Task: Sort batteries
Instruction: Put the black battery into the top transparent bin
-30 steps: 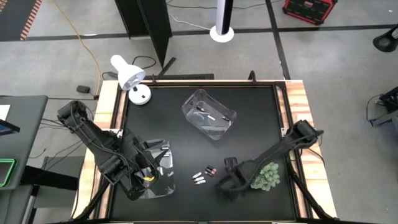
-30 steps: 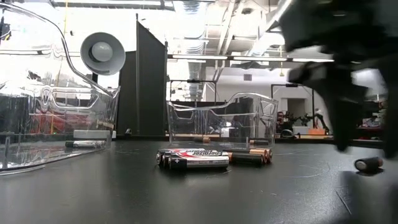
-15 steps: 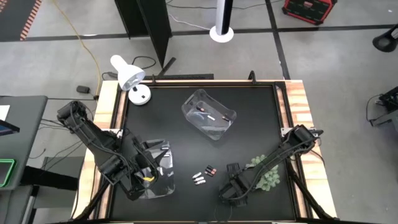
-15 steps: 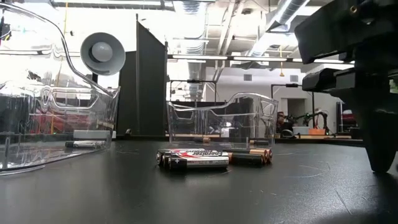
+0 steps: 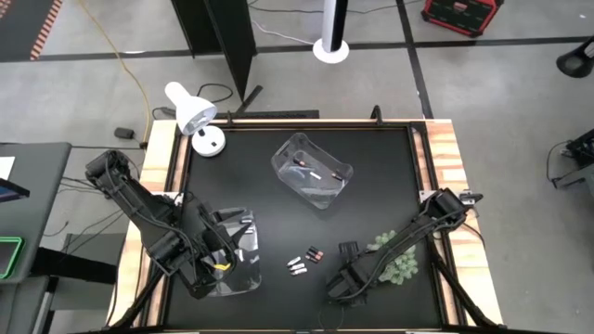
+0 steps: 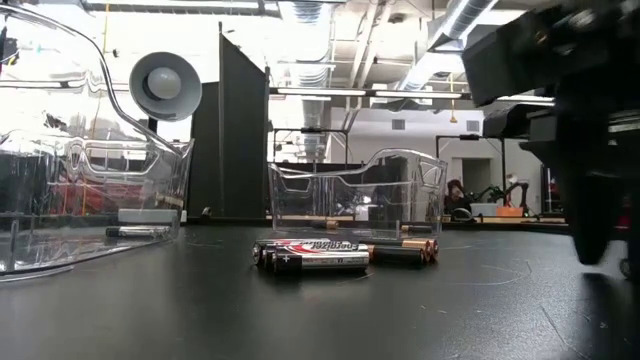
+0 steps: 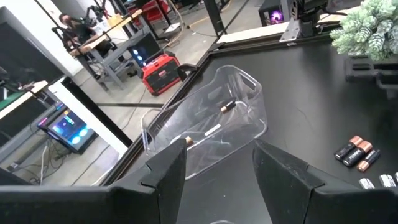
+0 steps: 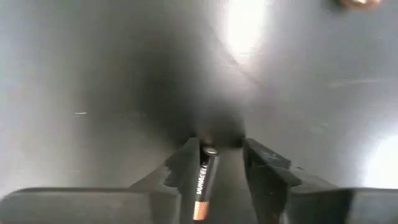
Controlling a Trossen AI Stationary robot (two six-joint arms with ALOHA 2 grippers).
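Several batteries (image 5: 303,261) lie side by side mid-table, silvery ones (image 6: 310,257) and dark copper-ended ones (image 6: 400,252). One more dark battery (image 8: 202,180) lies on the table between the fingers of my right gripper (image 8: 221,149). That gripper (image 5: 343,288) points down near the front edge, its fingers standing wider than the battery. My left gripper (image 7: 217,186) is open with nothing between its fingers. It hovers at the clear near-left bin (image 5: 237,255). The far clear bin (image 5: 312,172) holds a few batteries. My right gripper comes from above, pointing down, with its fingertips at the table. The inner side of one finger (image 8: 189,165) lies against the battery's long side (image 8: 205,168). The other finger (image 8: 261,168) stands apart from it. The battery runs lengthwise through the gap.
A white desk lamp (image 5: 193,116) stands at the far left corner. A green plant-like clump (image 5: 397,260) sits by my right arm near the right edge. The dark table top has raised wooden borders (image 5: 444,158) left and right.
My right gripper has tipped to point more steeply down. It has come down toward the table's near edge, over the lone battery, which now sits between its fingers. The other batteries and both bins have stayed where they were.
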